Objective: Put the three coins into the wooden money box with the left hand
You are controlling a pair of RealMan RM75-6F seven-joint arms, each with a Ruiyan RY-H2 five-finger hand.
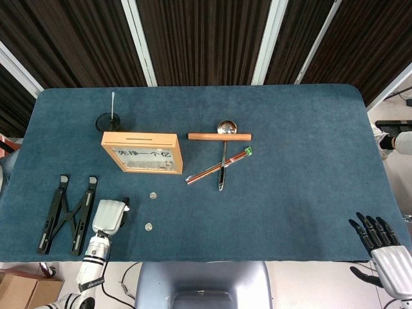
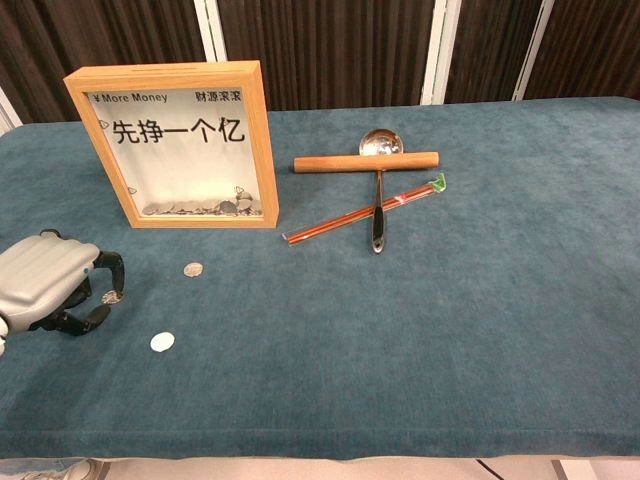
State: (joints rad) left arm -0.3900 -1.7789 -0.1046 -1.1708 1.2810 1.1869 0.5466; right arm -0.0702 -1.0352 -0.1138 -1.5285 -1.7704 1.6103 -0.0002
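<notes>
Teal table cloth [image 2: 480, 330]; light wooden money box [image 2: 170, 145] with black lettering; 3 silver coins [image 2: 161, 342]; red chopsticks [image 2: 360, 211].

The left hand [image 2: 48, 284] sits low at the near-left bench edge, fingers [image 2: 100, 268] curled inward (a small coin [image 2: 111, 297] on the table at their tips). The right hand [image 1: 381, 248] hangs off the near-right corner, fingers spread.
</notes>
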